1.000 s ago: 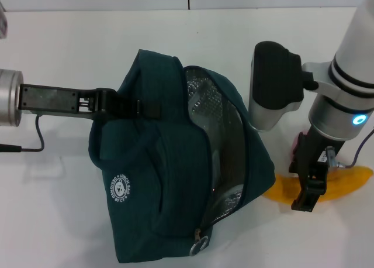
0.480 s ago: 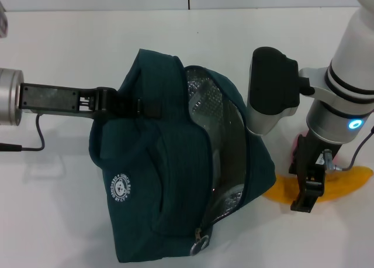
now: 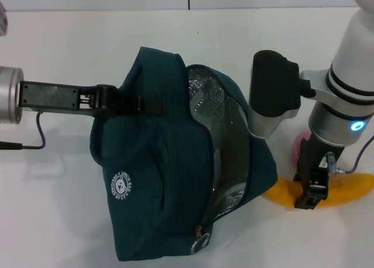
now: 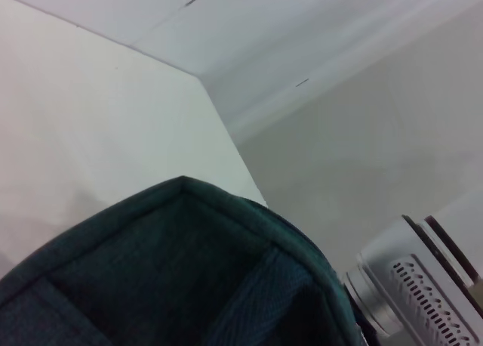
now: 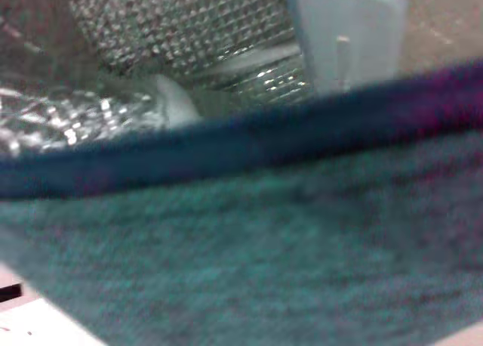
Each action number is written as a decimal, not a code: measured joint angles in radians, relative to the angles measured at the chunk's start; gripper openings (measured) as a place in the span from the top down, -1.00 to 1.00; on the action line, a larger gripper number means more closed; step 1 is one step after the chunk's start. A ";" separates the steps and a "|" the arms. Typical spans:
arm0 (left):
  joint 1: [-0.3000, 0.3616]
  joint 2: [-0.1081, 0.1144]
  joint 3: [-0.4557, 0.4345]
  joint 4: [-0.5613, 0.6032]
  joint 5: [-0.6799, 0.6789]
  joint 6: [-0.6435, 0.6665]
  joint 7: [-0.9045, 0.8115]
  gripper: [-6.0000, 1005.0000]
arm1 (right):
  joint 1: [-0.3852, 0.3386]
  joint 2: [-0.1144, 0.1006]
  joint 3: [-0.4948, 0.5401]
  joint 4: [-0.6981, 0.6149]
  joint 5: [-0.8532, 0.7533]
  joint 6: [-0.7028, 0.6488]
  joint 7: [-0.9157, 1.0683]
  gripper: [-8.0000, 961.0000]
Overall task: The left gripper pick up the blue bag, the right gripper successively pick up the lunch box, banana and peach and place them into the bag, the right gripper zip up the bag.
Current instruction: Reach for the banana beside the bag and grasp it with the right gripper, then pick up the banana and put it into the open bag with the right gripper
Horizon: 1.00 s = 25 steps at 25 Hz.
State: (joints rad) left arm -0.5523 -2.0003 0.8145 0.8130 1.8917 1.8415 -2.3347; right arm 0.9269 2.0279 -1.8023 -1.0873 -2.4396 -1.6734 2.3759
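**Bag held open on the left, right gripper down over the banana**

On my left side, the left gripper (image 3: 120, 102) reaches in level from the edge of the head view and is closed on a strap at the upper back of the blue bag (image 3: 158, 180). That grip steadies the bag on the white table (image 3: 64, 40), tilted, with its mouth facing my right arm. The round white logo (image 3: 121, 188) sits on the lower front panel, and the ring zip pull (image 3: 200, 241) hangs at the bottom corner. I see 1 long opening with silver foil lining (image 3: 213, 110) showing inside it. From the right wrist camera, the teal rim of the bag (image 5: 249, 240) fills the lower part of the picture; beyond it is the foil and a pale blue-rimmed box, the lunch box (image 5: 347, 36), lying inside the bag.

Moving right, the right gripper (image 3: 310, 201) points straight down just beside the bag's open side. Its tips are at the banana (image 3: 345, 189), which lies flat on the table at the right edge. I cannot tell how wide the fingers stand or whether they have hold of the banana. Just behind the gripper, a sliver of the pink peach (image 3: 298, 144) shows on the table, mostly hidden by the arm.
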 joint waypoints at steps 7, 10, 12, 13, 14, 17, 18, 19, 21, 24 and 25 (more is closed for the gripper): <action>0.006 0.002 0.000 0.000 -0.001 0.003 0.000 0.91 | -0.009 0.000 0.025 -0.061 0.006 -0.122 0.008 0.08; 0.011 0.005 0.000 0.000 -0.001 0.004 -0.002 0.91 | -0.029 -0.006 0.096 -0.101 0.001 -0.206 0.011 0.10; 0.012 0.005 0.000 0.000 -0.001 0.005 -0.002 0.91 | -0.040 -0.011 0.160 -0.114 -0.002 -0.267 0.009 0.11; 0.012 0.005 0.000 0.000 -0.001 0.005 -0.002 0.91 | -0.045 -0.013 0.189 -0.119 -0.010 -0.293 0.006 0.11; 0.012 0.006 0.000 0.000 -0.001 0.005 -0.002 0.91 | -0.057 -0.017 0.256 -0.128 -0.038 -0.347 -0.007 0.10; 0.012 0.006 0.000 0.000 -0.001 0.005 -0.003 0.91 | -0.071 -0.021 0.320 -0.135 -0.081 -0.379 -0.028 0.09; 0.012 0.006 0.000 0.000 -0.001 0.005 -0.004 0.91 | -0.078 -0.026 0.361 -0.137 -0.107 -0.388 -0.043 0.09; 0.010 0.006 0.000 0.000 -0.001 0.005 -0.004 0.91 | -0.085 -0.039 0.447 -0.136 -0.125 -0.397 -0.067 0.09; 0.007 0.006 0.000 0.000 -0.001 0.005 -0.004 0.91 | -0.085 -0.046 0.493 -0.135 -0.125 -0.402 -0.076 0.08; 0.005 0.006 0.000 0.000 -0.001 0.005 -0.004 0.91 | -0.080 -0.063 0.640 -0.139 -0.122 -0.414 -0.101 0.07; 0.005 0.006 0.000 0.000 -0.001 0.005 -0.004 0.91 | -0.075 -0.069 0.702 -0.144 -0.117 -0.417 -0.109 0.07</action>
State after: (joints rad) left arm -0.5477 -1.9946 0.8145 0.8130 1.8907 1.8461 -2.3386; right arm 0.8516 1.9585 -1.1004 -1.2315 -2.5564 -2.0905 2.2668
